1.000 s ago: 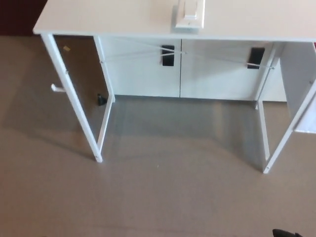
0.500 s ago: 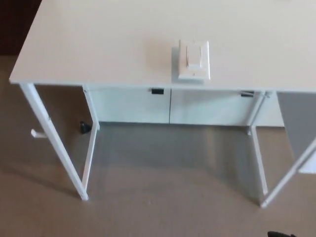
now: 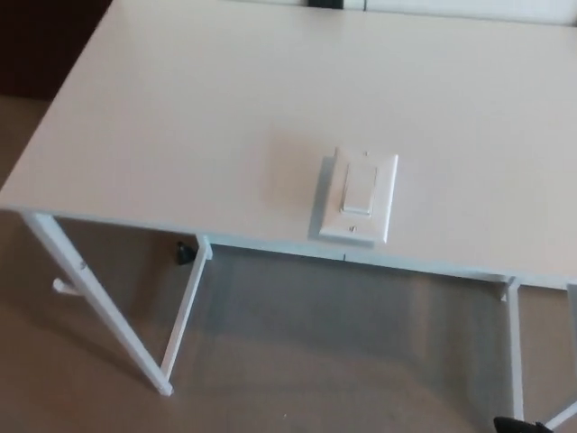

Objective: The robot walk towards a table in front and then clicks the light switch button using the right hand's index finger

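A white light switch (image 3: pixel 358 197), a rocker set in a rectangular wall plate, lies flat on the white table (image 3: pixel 180 135) close to the front edge, a little right of the picture's middle. My left hand does not show. At the bottom right corner only a small black tip of my right hand (image 3: pixel 520 424) pokes into view, low over the floor and well short of the switch. Too little of it shows to tell its state.
The table stands on thin white legs (image 3: pixel 99 302) with a cross frame (image 3: pixel 185 307) over grey-brown carpet. A small black object (image 3: pixel 184 253) lies on the floor under the left side. White cabinets (image 3: pixel 451 7) stand beyond the far edge, and a dark area (image 3: pixel 45 45) is at top left.
The whole picture has shifted: the camera has come closer and now looks onto the tabletop. The switch appears larger and lower. The cabinet fronts under the table have dropped from sight.
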